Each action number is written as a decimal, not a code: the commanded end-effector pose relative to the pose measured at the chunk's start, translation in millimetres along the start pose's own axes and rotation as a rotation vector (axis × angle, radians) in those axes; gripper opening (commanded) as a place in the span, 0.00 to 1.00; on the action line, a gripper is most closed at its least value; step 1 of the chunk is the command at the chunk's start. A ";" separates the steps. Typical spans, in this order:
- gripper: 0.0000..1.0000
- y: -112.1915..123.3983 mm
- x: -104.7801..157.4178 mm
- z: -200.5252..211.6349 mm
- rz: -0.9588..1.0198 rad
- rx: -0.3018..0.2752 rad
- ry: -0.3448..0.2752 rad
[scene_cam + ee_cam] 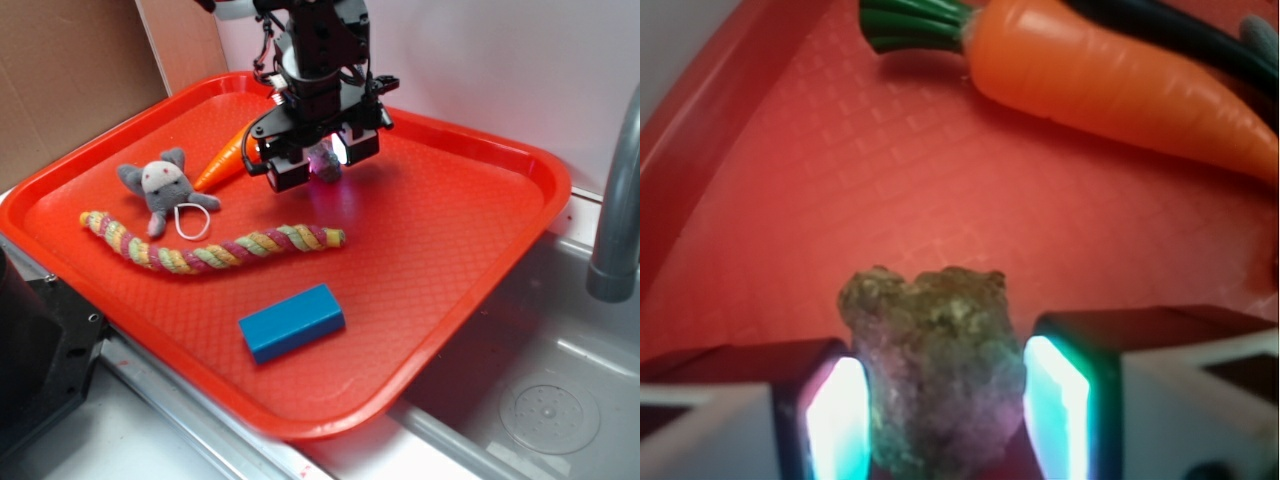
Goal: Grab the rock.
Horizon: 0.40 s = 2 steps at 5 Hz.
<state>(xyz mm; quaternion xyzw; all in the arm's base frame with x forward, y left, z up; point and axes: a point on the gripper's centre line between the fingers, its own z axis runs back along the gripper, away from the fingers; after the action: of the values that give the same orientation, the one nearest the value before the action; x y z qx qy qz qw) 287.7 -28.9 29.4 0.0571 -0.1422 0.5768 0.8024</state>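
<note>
The rock (935, 365) is a lumpy grey-brown stone. It sits between my gripper's two lit pads in the wrist view, and both pads press against its sides. In the exterior view my gripper (322, 160) points down over the back middle of the red tray (470, 240), with the rock (323, 160) between the fingers, close to the tray floor. I cannot tell whether the rock is off the floor. The left pad (840, 420) and the right pad (1055, 405) glow white-green.
A toy carrot (222, 162) lies just left of the gripper and also shows in the wrist view (1110, 80). A grey plush mouse (163, 187), a braided rope toy (215, 250) and a blue block (291, 322) lie nearer the front. A sink and a grey faucet (615, 200) are on the right.
</note>
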 end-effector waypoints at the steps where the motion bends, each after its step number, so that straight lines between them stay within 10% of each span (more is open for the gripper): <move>1: 0.00 1.6 25.1 49.2 -0.231 -0.089 0.112; 2: 0.00 9.5 38.8 75.6 -0.347 -0.124 0.157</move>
<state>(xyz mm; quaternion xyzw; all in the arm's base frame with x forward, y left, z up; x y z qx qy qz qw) 266.7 -21.6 91.5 0.0064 -0.0638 0.4171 0.9066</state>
